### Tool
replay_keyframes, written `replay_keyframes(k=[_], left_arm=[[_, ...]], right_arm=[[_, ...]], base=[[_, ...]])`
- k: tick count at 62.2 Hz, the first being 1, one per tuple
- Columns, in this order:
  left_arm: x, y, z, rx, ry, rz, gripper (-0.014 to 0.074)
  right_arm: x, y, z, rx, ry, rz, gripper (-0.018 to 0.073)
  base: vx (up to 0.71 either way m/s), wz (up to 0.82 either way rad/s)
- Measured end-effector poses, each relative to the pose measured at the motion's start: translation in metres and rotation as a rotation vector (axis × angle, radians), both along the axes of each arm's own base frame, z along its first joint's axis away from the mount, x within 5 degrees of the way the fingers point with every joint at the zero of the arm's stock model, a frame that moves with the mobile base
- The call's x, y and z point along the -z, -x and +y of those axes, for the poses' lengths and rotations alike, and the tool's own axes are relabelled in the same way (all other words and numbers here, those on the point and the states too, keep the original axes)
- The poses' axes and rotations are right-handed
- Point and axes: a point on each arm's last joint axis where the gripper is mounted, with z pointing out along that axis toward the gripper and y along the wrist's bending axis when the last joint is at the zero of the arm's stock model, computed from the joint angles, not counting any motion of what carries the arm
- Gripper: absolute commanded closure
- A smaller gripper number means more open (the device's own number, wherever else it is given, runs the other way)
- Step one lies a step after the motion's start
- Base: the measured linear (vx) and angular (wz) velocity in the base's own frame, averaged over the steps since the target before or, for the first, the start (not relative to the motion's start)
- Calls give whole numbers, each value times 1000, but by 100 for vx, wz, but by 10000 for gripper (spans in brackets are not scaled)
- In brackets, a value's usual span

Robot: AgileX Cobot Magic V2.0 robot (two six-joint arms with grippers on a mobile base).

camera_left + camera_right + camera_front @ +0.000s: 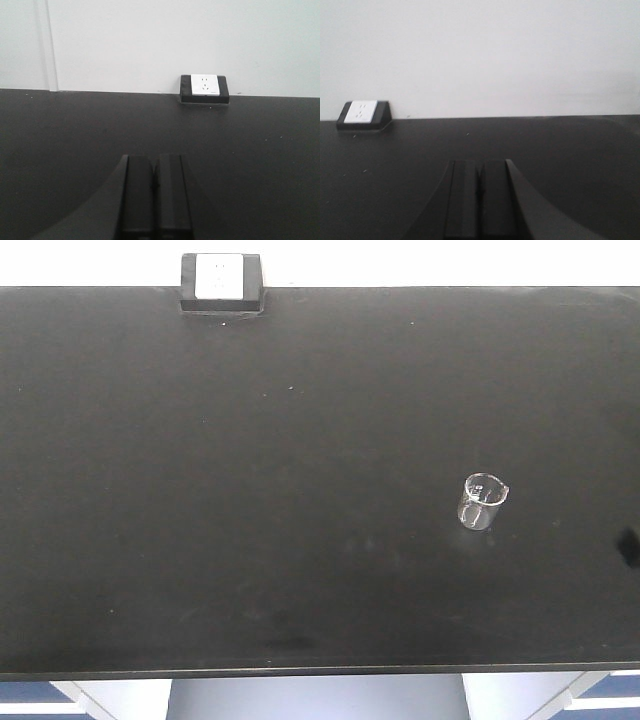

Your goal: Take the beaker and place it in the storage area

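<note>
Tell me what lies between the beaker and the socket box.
Nothing: only bare black benchtop separates the beaker from the socket box, in the front view.

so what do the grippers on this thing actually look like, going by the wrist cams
Both look alike. The left gripper and the right gripper each show two flat, rectangular matte black fingers, plain and unmarked, widening at one side into a curved black body. No cables, labels or coloured parts are visible. The arms themselves are out of view in both wrist cameras.
</note>
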Motion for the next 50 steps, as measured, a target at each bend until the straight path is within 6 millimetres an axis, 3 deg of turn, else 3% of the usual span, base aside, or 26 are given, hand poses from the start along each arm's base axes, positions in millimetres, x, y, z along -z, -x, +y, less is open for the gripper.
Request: replay_keyframes(k=[11, 20, 50], left_arm=[[0, 0, 0, 0, 0, 0, 605], [0, 0, 0, 1, 0, -4, 605], [0, 0, 0, 0, 0, -1, 605]], right_arm=[[40, 31, -4, 35, 4, -51, 559], [65, 37, -5, 40, -17, 13, 559], [73, 38, -5, 41, -36, 87, 559]], base=[[0, 0], [0, 0], [0, 0]])
